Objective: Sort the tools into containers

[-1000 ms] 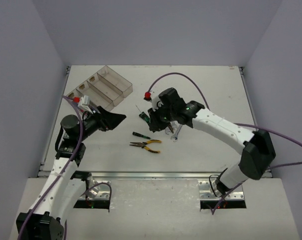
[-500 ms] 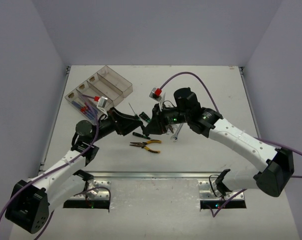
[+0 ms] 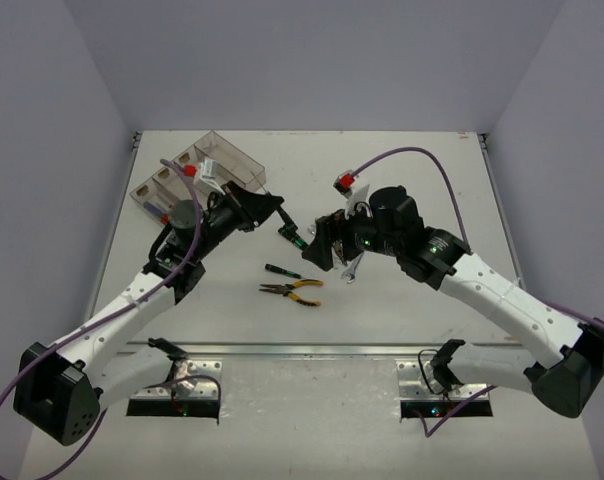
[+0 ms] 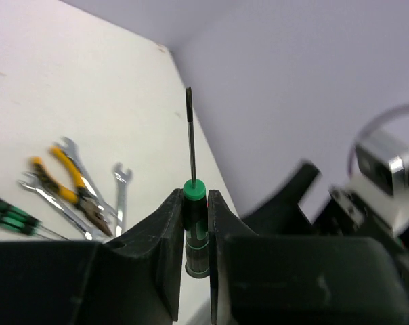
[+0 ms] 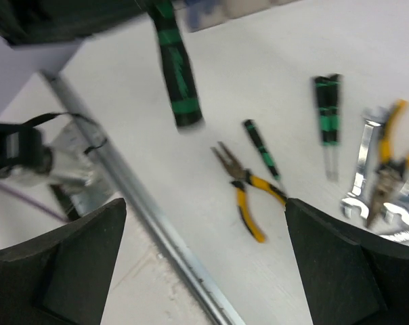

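Green-black screwdriver clamped in shut left gripper, aloft between arms, shaft across the fingers. Right gripper wide open, empty, just beside. Bins far-left, nearer left arm.

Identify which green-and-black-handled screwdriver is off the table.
The green-and-black-handled screwdriver clamped in the left gripper, shaft sticking out past its fingers; the other two lie flat on the white table.

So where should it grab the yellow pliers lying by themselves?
At the joint, where the pliers are narrowest, coming straight down from above. They lie flat on the table with their handles spread apart.
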